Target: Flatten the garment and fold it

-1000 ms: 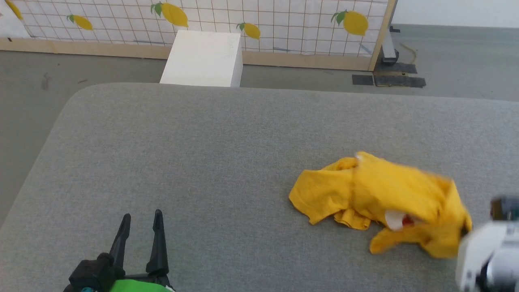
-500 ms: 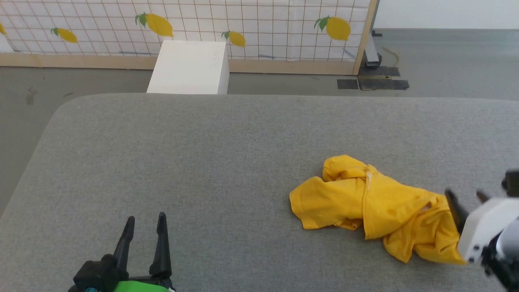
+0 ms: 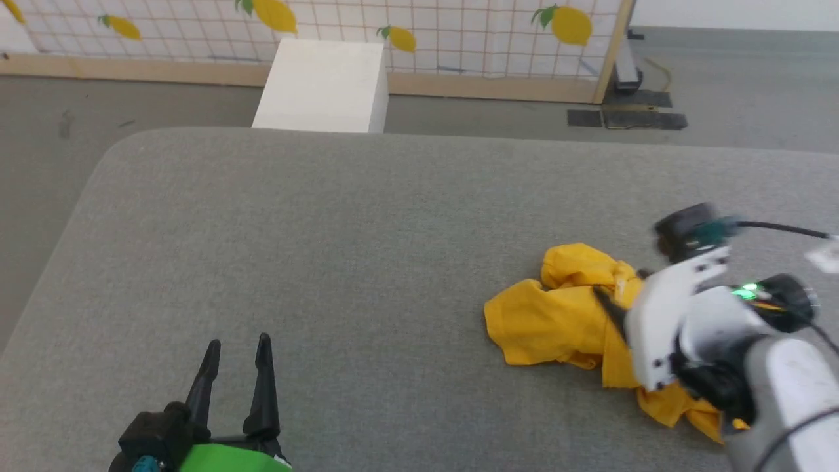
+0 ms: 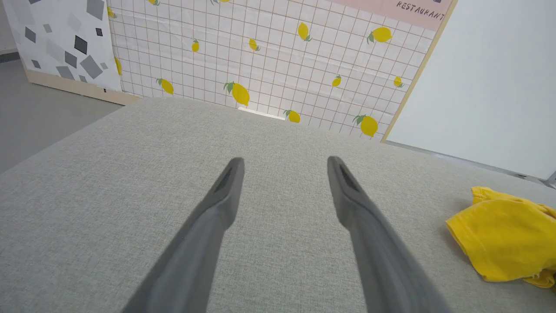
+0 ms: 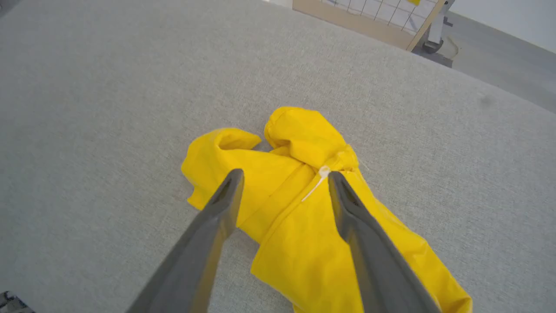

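Yellow cloth, the garment (image 3: 557,314), lies crumpled on the right half of the grey fabric-covered bench (image 3: 341,229), bunched into folds with one lobe curled up at its far end. Its shape is hard to read; a thin white strip (image 5: 320,176) shows at a seam in the right wrist view. In the head view the pale wrist of the right arm (image 3: 682,328) covers the garment's right part. The garment (image 4: 504,239) is cut off by the frame edge in the left wrist view, and the lower frame edge cuts it (image 5: 304,195) in the right wrist view.

The right end effector (image 5: 285,173) hangs over the garment with its two fingers spread wide and nothing between them; whether the tips touch the cloth cannot be told. In the head view it (image 3: 619,280) is blurred.

The left end effector (image 3: 238,341) sits at the lower left, well apart from the garment, fingers also wide apart and empty over bare bench (image 4: 285,160).

Beyond the bench stand a white box (image 3: 321,85) and a lemon-print panel (image 3: 459,26).
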`<state>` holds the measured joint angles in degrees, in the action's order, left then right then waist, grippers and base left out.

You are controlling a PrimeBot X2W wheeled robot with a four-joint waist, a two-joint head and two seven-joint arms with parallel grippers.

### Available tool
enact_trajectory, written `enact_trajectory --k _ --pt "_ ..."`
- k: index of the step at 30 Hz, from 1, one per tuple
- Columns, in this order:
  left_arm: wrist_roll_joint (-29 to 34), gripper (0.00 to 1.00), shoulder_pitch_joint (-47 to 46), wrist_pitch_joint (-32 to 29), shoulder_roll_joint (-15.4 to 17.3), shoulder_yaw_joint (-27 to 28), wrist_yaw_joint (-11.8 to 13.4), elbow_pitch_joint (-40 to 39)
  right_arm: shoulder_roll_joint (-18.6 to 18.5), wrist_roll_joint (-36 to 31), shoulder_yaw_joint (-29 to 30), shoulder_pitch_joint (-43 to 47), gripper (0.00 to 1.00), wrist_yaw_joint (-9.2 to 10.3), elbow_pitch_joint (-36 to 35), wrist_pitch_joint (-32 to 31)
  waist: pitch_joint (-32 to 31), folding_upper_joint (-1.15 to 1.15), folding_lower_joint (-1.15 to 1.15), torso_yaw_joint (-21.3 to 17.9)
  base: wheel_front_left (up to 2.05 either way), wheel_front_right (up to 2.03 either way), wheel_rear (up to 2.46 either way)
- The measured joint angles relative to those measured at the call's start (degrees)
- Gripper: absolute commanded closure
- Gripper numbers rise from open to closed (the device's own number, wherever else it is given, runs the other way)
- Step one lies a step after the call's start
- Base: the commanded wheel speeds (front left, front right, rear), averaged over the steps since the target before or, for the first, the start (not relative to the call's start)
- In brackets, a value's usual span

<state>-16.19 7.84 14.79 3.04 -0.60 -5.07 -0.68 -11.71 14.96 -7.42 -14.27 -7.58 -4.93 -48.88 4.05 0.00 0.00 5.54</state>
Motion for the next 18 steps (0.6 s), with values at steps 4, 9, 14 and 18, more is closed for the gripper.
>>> enact_trajectory --k 4,9,14,18 --pt "-0.03 0.00 -0.89 0.00 -0.01 -0.03 -0.25 0.43 -0.67 0.08 -5.98 -3.11 0.00 0.00 8.70 -0.42 0.86 0.00 0.00 1.64 0.00 0.00 0.00" --pt "-0.03 0.00 -1.04 0.00 -0.01 0.22 -0.69 1.14 -1.33 -1.38 -12.09 -6.26 0.00 0.00 22.14 2.88 1.64 0.00 0.00 3.96 0.00 0.00 0.00" --pt "-0.02 0.00 -1.13 0.00 -0.01 0.51 -0.88 1.37 -0.16 -1.60 -10.45 -6.87 1.00 0.00 28.37 6.93 1.45 0.00 0.00 4.76 0.00 0.00 0.00" --pt "-0.01 0.00 -1.11 0.00 -0.01 1.02 -0.90 1.35 1.88 0.05 -7.11 -10.63 1.00 0.00 28.07 10.71 0.87 0.00 0.00 4.32 0.00 0.00 0.00"
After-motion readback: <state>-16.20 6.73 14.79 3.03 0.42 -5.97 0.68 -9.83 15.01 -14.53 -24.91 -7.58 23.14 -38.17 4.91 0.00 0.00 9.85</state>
